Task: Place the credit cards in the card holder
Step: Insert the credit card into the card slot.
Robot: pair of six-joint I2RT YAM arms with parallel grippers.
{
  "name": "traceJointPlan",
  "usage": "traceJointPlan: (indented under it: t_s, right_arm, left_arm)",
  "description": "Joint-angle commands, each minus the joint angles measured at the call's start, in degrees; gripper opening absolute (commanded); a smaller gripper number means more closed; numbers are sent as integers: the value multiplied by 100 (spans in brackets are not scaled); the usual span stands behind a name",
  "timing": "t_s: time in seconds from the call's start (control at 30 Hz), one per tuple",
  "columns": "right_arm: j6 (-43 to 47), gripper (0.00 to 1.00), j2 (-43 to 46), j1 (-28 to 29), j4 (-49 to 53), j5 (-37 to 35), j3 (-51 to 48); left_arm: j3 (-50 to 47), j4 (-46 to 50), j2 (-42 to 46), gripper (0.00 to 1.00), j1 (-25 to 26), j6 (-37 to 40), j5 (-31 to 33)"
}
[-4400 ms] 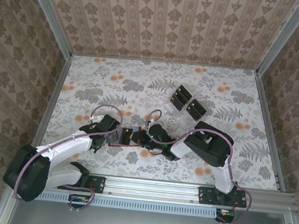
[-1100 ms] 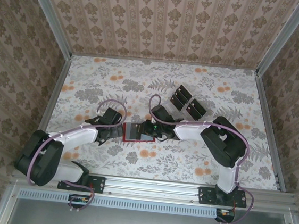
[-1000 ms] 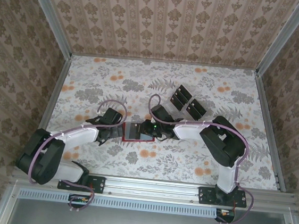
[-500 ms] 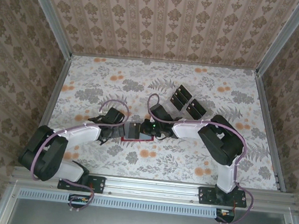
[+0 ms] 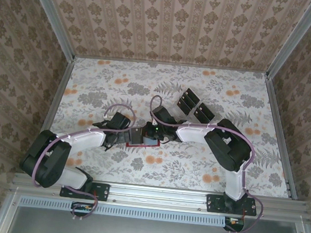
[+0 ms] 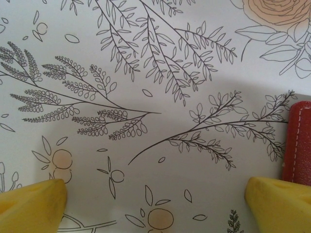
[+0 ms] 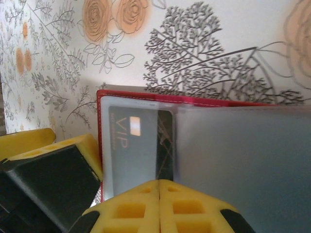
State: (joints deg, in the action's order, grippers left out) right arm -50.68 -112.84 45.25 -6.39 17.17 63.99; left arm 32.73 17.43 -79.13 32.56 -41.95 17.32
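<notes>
1. Top external view
   - The card holder [image 5: 141, 142] lies open on the desk [image 5: 103, 89], left of centre, with its long axis running roughly left to right.
   - The left end effector [image 5: 124, 137] sits at the left end of the card holder. The right end effector [image 5: 151, 133] sits over its right part.
   - The remaining credit cards [image 5: 188, 101] sit in the clear tray [image 5: 196, 107], far and to the right of the card holder and well apart from it. The tray's long axis runs from far-left to near-right.
   - Judgement: the right arm is the nearer one for the next pick.
   - Count: one card holder, one tray, two dark groups of cards. The number of cards in each group cannot be told.

2. Left wrist view
   - The left end effector is spread wide, with one yellow tip at each lower corner and only bare desk between them.
   - The red stitched edge of the card holder lies just beside the right-hand tip. Whether they touch cannot be told.

3. Right wrist view
   - One VIP card [image 7: 131, 145] sits inside a greyish translucent pocket [image 7: 243, 160] of the card holder.
   - The fingers of the right end effector are closed flush against each other at the card's nearer edge. Whether they pinch the card cannot be told.
   - Count: one card in the holder.
</notes>
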Motion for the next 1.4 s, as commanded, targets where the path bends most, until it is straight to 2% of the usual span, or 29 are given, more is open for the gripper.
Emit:
traceJointPlan:
  t_s: [0.0,0.3,0.5,0.93,1.17,1.37]
  right_arm:
    - [85,7,-181,93,220,121,208]
    - [152,8,31,104,267,36,136]
    - [324,24,299,71,509,-180,74]
    - [405,28,300,32,698,-419,-64]
    - [419,28,171,44,699,-319,16]
    - [456,22,98,79,759,-240,140]
  left_arm:
    - [3,-205,-166,100,91,55,-301]
    - [-4,-97,32,100,102,71,-270]
    - [5,116,429,100,102,134,-173]
    - [-161,221,461,100,80,85,-29]
    - [-241,100,316,100,93,57,-80]
    - [-321,-53,178,100,101,19,-123]
